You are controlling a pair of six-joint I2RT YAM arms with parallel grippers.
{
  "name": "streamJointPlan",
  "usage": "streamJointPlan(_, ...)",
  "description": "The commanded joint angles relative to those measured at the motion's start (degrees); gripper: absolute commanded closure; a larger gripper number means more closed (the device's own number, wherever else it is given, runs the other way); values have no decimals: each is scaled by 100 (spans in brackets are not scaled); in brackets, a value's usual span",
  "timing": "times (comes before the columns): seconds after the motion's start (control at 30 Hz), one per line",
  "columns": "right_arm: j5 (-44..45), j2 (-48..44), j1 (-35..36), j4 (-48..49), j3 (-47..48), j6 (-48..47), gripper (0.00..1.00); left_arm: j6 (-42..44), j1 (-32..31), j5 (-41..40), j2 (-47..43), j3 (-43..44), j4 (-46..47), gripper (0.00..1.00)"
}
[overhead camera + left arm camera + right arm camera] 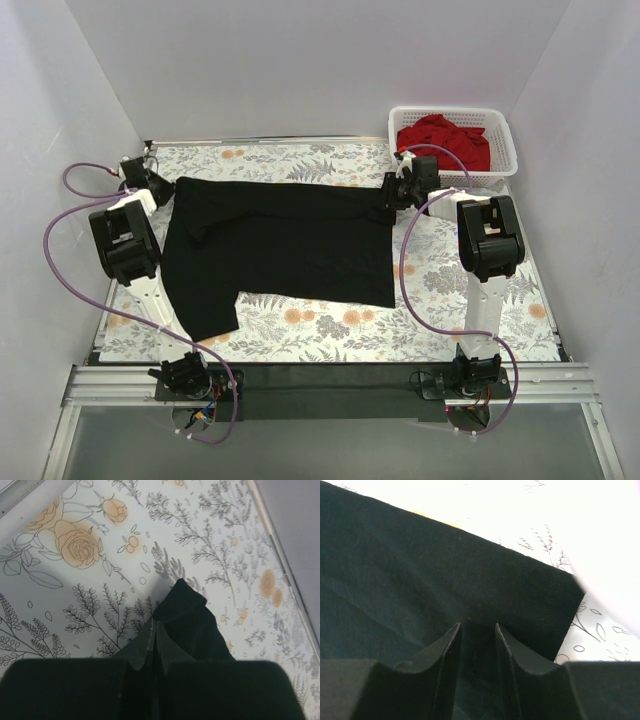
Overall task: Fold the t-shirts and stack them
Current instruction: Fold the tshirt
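A black t-shirt (290, 240) lies spread out on the floral table (450, 300), one sleeve hanging toward the near left. My left gripper (155, 190) is at its far left corner. In the left wrist view the left gripper (154, 622) is shut, pinching a peak of black cloth (187, 620). At the shirt's far right corner sits my right gripper (393, 192). Seen from the right wrist, that gripper (477, 625) has its jaws apart over flat black cloth (420, 575), close to the hem. The red t-shirt (445, 140) is crumpled inside the basket.
A white lattice basket (505, 130) stands at the table's far right corner, just behind the right gripper. White walls close in the table on the left, back and right. Purple cables loop beside both arms.
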Motion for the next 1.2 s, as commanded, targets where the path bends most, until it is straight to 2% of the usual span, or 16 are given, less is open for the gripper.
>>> streamJointPlan(0.0, 615, 48, -169, -643, 94, -181, 64, 152, -34, -515, -86, 133, -224, 100)
streamJointPlan(0.2, 782, -40, -257, -713, 156, -163, 63, 213, -34, -1253, -139, 62, -453, 99)
streamJointPlan(0.4, 669, -295, -257, -740, 33, -242, 61, 415, -34, -1263, -33, 361, -559, 99)
streamJointPlan(0.5, 625, -453, -248, -757, 33, -268, 60, 521, -78, -1053, -130, 449, -524, 94)
streamJointPlan(0.53, 590, -531, -248, -766, 33, -277, 59, 564, -113, -904, -200, 449, -489, 92)
streamJointPlan(0.63, 511, -690, -248, -766, 33, -277, 57, 705, -254, -762, -542, 396, -392, 74)
streamJointPlan(0.67, 484, -725, -248, -766, 33, -277, 56, 740, -324, -762, -743, 327, -409, 62)
streamJointPlan(0.73, 458, -848, -239, -766, -11, -269, 55, 741, -386, -893, -999, 160, -418, 52)
streamJointPlan(0.8, 431, -971, -231, -766, -81, -260, 55, 688, -447, -1104, -1402, -181, -523, 36)
streamJointPlan(0.9, 300, -1120, -213, -766, -257, -181, 55, 583, -465, -1289, -1816, -630, -761, 33)
streamJointPlan(1.03, 72, -1279, -152, -766, -547, 3, 55, 381, -483, -1193, -2571, -1779, -963, 34)
streamJointPlan(1.17, -8, -1577, -64, -924, -1107, 188, 55, 328, -483, -1184, -3100, -2520, -1217, 33)
